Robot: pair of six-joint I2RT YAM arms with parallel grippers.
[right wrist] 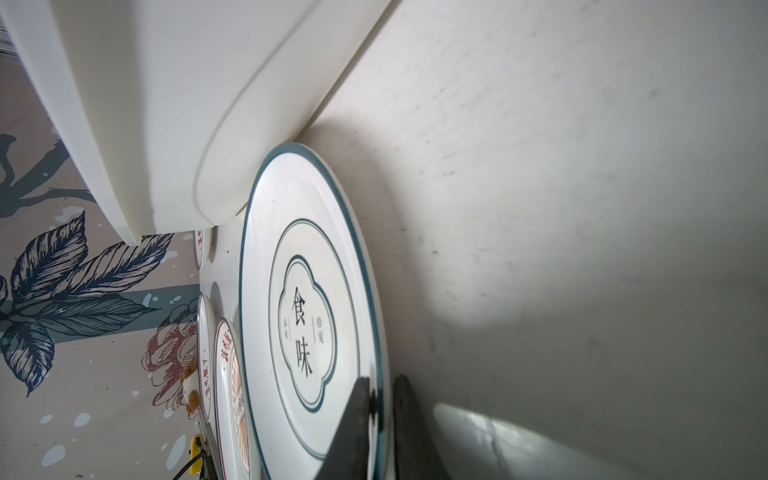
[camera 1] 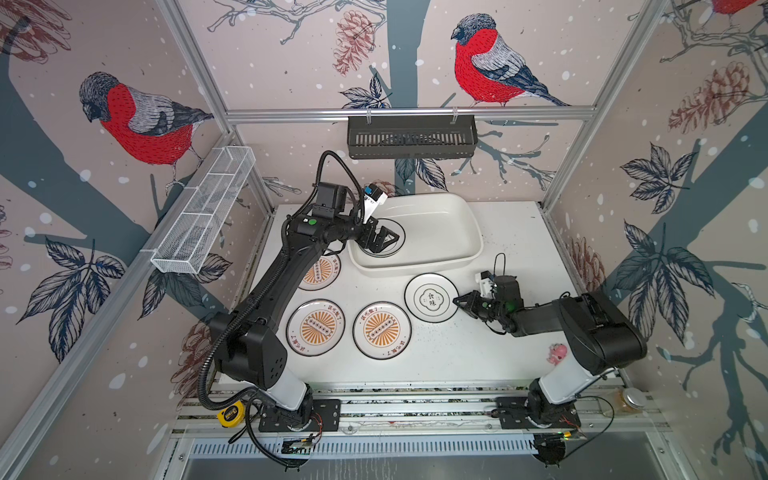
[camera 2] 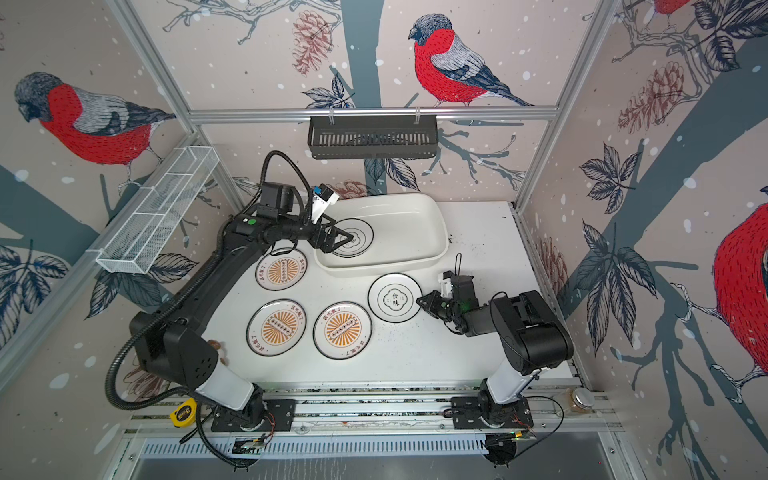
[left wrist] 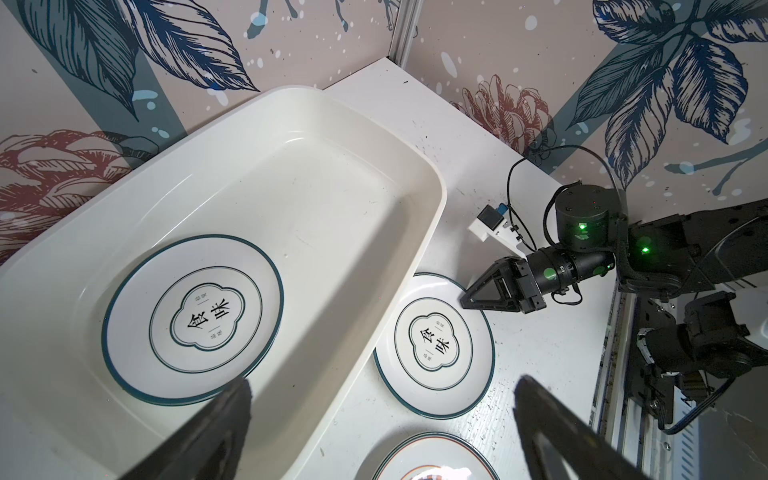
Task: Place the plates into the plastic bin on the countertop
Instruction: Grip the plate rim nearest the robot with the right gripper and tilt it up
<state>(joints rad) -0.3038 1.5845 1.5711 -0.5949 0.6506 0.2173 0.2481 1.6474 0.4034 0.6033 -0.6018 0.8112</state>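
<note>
The right gripper [right wrist: 382, 386] has its jaws drawn narrow on the near rim of the emblem plate [camera 1: 431, 297], one finger over the lip and one under it, so it seems to have it pinched. That plate lies flat on the countertop [camera 1: 457, 353], its far edge just beside the bin [camera 1: 440, 232] and apparently tucked under the bin's flared wall. A thin pinch this far from the plate's middle will likely let it droop, so the bite should be deep and firm before any lift. The plate is best drawn back a little towards the arm first, then raised level and carried over the wall, or the far edge may catch the overhang. The bin's bare right half looks like the safest landing. The left gripper [camera 1: 386, 243] hovers with jaws wide apart and empty over the second emblem plate [left wrist: 193, 320], which sits in the bin's left end; it should clear out to avoid a clash. Three sunburst plates [camera 1: 381, 330] wait on the countertop.
</note>
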